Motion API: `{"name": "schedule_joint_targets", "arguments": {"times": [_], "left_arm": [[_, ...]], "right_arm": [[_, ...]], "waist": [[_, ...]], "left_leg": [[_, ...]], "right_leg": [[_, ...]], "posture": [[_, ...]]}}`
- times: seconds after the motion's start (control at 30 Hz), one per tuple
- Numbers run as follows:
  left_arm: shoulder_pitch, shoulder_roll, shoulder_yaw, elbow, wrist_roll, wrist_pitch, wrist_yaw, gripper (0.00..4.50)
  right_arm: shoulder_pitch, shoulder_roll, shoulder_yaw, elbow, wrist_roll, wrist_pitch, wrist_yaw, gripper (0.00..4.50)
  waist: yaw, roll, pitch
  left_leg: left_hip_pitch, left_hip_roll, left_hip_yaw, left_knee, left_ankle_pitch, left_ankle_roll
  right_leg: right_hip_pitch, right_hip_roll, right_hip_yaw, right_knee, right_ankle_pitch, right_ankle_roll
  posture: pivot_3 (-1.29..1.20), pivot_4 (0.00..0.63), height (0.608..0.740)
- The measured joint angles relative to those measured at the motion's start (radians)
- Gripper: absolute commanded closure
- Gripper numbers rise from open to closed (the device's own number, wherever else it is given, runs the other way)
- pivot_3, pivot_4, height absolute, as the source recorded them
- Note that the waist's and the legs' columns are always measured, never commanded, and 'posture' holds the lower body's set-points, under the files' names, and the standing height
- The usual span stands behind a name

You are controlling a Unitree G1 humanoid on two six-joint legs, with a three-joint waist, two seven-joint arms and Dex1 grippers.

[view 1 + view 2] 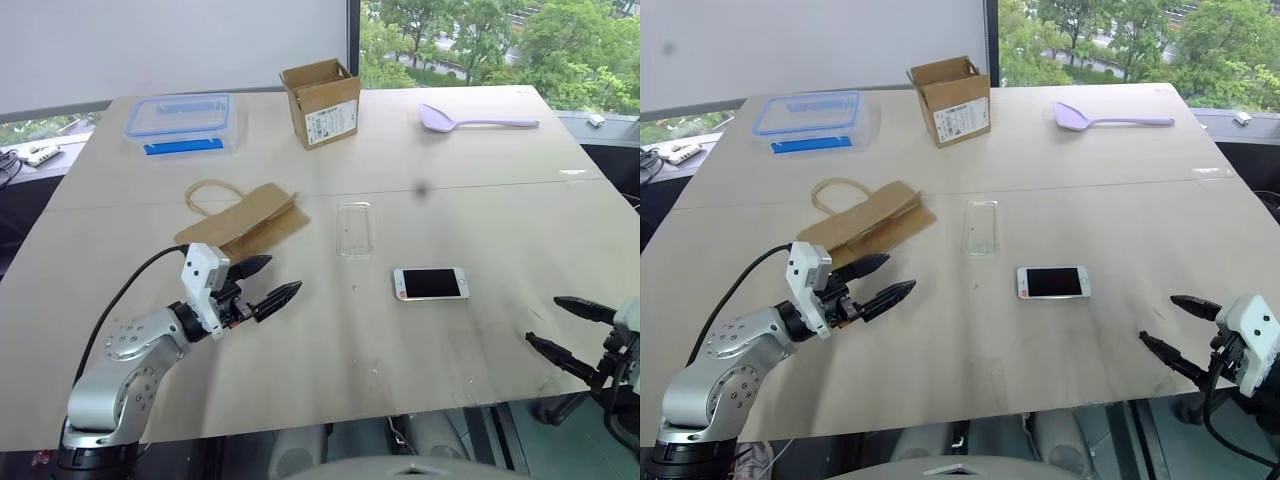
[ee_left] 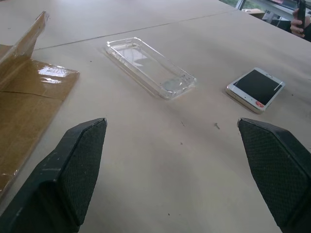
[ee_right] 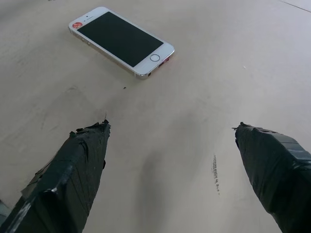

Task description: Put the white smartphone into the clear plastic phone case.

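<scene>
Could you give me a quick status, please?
Left gripper and right gripper open, empty. Phone flat beside case, apart. Nothing between.

left arm (image 1: 120,365): silver-grey rounded metal links, screws visible | black cable looping off wrist | wrist block white | left hand (image 1: 268,283): two black tapered fingers, textured pads | right hand (image 1: 1168,326): black fingers, tape-wrapped

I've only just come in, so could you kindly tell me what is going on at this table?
Nothing is being handled yet. The white smartphone with a black screen lies flat, face up, on the wooden table, and the clear plastic phone case lies empty beside it, apart from it. The left gripper is open over the table near a flattened brown paper bag; the right gripper is open near the table's edge, short of the phone.
</scene>
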Motion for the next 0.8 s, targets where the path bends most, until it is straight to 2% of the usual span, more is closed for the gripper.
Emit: {"name": "schedule_joint_targets", "arguments": {"times": [0.07, 0.23, 0.43, 0.8], "left_arm": [[-0.002, 0.001, 0.0, 0.0, 0.0, 0.001, -0.003, 0.06], [-0.073, 0.022, -0.049, 0.001, 0.009, -0.001, -0.052, 0.06], [-0.125, 0.032, -0.102, 0.011, 0.07, -0.047, -0.08, 0.06], [-0.141, 0.032, -0.191, 0.095, 0.193, -0.182, -0.14, 0.06]], "right_arm": [[0.003, 0.001, 0.0, -0.002, 0.0, -0.001, -0.001, 0.0], [0.012, 0.04, 0.006, -0.15, 0.059, -0.01, -0.007, 0.0], [0.036, 0.039, 0.029, -0.245, 0.103, 0.004, -0.006, 0.0], [0.002, 0.043, 0.171, -0.29, 0.076, 0.041, -0.089, 0.0]], "waist": [[0.0, 0.0, 0.0], [0.001, 0.002, 0.001], [0.001, 0.002, 0.002], [0.001, 0.002, 0.002]], "left_leg": [[0.0, 0.0, 0.0, 0.0, 0.0, 0.0], [0.0, 0.0, 0.0, 0.0, 0.0, 0.0], [-0.001, 0.0, 0.001, -0.002, 0.0, 0.0], [-0.001, 0.0, 0.0, -0.002, 0.0, 0.0]], "right_leg": [[0.0, 0.0, 0.0, 0.0, 0.0, 0.0], [0.0, 0.0, 0.0, 0.0, 0.0, 0.0], [0.0, 0.0, -0.001, -0.003, 0.0, 0.0], [0.0, 0.0, -0.001, -0.003, 0.0, 0.0]], "posture": [[0.0, 0.15, 0.74], [0.0, 0.15, 0.74], [0.0, 0.15, 0.74], [0.0, 0.15, 0.74]]}}
